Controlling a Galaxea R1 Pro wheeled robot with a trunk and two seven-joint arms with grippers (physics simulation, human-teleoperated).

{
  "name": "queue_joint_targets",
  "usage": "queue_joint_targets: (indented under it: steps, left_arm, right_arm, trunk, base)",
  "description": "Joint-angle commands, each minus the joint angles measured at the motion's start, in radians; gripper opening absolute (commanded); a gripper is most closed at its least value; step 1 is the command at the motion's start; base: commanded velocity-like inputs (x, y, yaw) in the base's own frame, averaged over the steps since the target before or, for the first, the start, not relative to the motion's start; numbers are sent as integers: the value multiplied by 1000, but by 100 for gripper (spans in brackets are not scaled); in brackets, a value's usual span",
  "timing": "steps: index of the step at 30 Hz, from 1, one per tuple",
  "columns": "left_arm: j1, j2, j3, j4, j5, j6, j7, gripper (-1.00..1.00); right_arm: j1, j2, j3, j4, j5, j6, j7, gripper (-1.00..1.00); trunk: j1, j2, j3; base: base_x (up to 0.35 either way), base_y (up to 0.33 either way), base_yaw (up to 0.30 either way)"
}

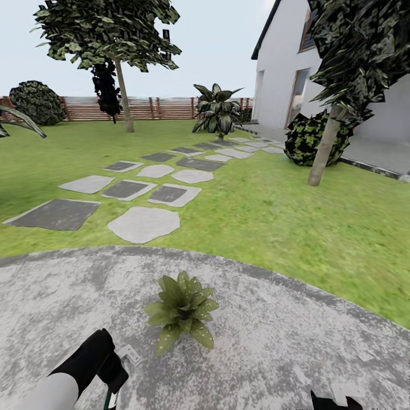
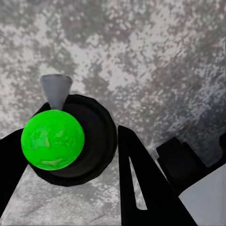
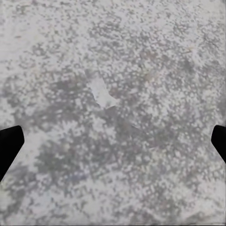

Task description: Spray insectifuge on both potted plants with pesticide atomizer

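Observation:
One potted plant (image 1: 182,310), a low rosette of pointed green leaves, sits on the round grey stone patio (image 1: 285,341) just ahead of me. My left gripper (image 1: 110,380) hangs low at the left, a short way from the plant, and is shut on the pesticide atomizer (image 2: 52,140). The left wrist view looks down on the bottle's bright green cap, round black body and grey nozzle (image 2: 56,89) between the black fingers (image 2: 141,183). My right gripper (image 1: 333,401) sits at the lower right; its jaws are spread wide over bare stone (image 3: 113,141) and hold nothing.
Beyond the patio lies the lawn (image 1: 273,210), with pale and dark stepping stones (image 1: 142,223) leading toward the white house (image 1: 285,68). A tree trunk (image 1: 323,149) and a dark bush (image 1: 310,139) stand at the right. A palm-like plant (image 1: 217,111) and a brown fence (image 1: 159,108) are at the back.

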Motion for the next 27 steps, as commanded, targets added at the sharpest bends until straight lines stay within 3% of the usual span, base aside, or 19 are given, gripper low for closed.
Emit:
queue_joint_targets:
  steps: [1,9,13,14,16,20,22,27]
  left_arm:
    - [0,0,1,-3,-3,4,-6,-100]
    - [-13,8,0,-4,-4,6,-13,-100]
    - [-22,49,-6,-13,-11,-1,-74,-100]
    - [-43,60,-9,-28,-22,-2,-121,-100]
    - [-110,78,-11,-47,-102,-3,-248,-100]
    - [-176,81,-9,-59,-254,-1,-415,-100]
    - [-188,74,-9,-75,-280,1,-438,-100]
    - [-188,68,-10,-89,-289,0,-447,-100]
  right_arm:
    - [-1,1,-9,0,6,-5,8,100]
    - [-1,1,-9,0,6,-5,8,100]
    - [-1,1,-9,0,6,-5,8,100]
    - [-1,1,-9,0,6,-5,8,100]
    - [-1,1,-9,0,6,-5,8,100]
    - [-1,1,-9,16,7,-6,8,100]
    - [-1,1,-9,19,7,-6,8,100]
    - [-1,1,-9,19,6,-6,8,100]
  trunk:
    - [0,0,-1]
    - [0,0,-1]
    - [0,0,-1]
    - [0,0,-1]
    - [0,0,-1]
    - [0,0,-1]
    - [0,0,-1]
    - [0,0,-1]
  base:
    - [89,337,-279]
    - [37,334,-279]
    - [1,119,-191]
    - [0,23,-47]
    - [0,7,-15]
    - [0,1,-3]
    - [0,0,0]
    - [0,0,-121]
